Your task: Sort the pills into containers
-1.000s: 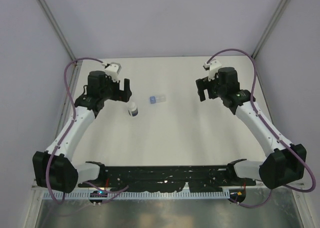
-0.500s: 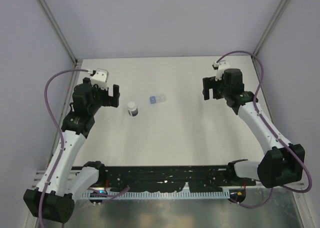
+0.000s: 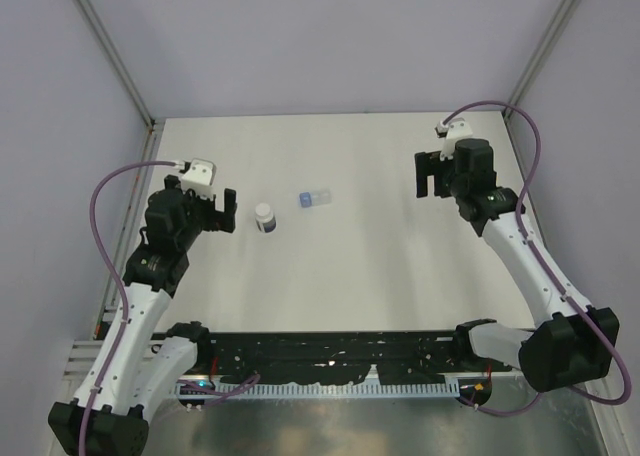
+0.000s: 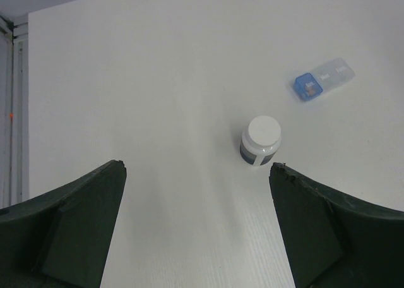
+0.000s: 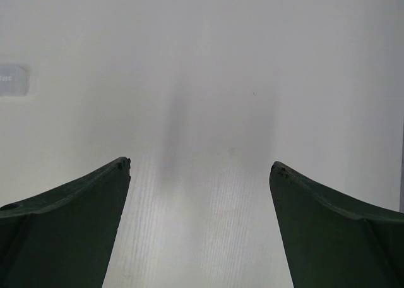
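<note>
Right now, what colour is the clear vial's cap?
Blue; the vial's cap shows best in the left wrist view.

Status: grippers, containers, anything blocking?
Left gripper open, empty. Right gripper open, empty. Bottle upright, vial on its side nearby, both untouched. Nothing blocking.

Right wrist view: vial [image 5: 12,79] cut by left edge, only pale blurred end shows. Bottle [image 4: 260,141] contents hidden under white cap. Vial contents too small to tell, any view. My left claw [image 4: 197,167] and right claw [image 5: 199,164]: fingers run off bottom edge in wrist views.
</note>
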Available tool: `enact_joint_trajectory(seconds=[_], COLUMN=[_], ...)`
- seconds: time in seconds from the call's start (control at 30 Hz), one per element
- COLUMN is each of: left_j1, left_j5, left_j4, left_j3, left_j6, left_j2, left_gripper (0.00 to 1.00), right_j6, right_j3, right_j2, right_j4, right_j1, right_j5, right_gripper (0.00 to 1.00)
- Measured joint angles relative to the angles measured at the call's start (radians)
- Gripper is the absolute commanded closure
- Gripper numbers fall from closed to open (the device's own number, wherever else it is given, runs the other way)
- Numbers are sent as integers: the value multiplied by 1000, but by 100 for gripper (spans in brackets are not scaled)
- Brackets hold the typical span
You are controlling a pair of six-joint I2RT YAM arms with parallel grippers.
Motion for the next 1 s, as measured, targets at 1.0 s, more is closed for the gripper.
enact_joint_trajectory(seconds=[1.0], left_j1=[0], left_j5=[26], left_j4=[247], left_j3=[-253], left_j6=[-31], left_j2=[-178], left_gripper=[0], right_j6=[-39], right_j3=[-176], right_j2=[-270], right_j4=[57], right_j1=[0], right_j5=[204], right_gripper=[5])
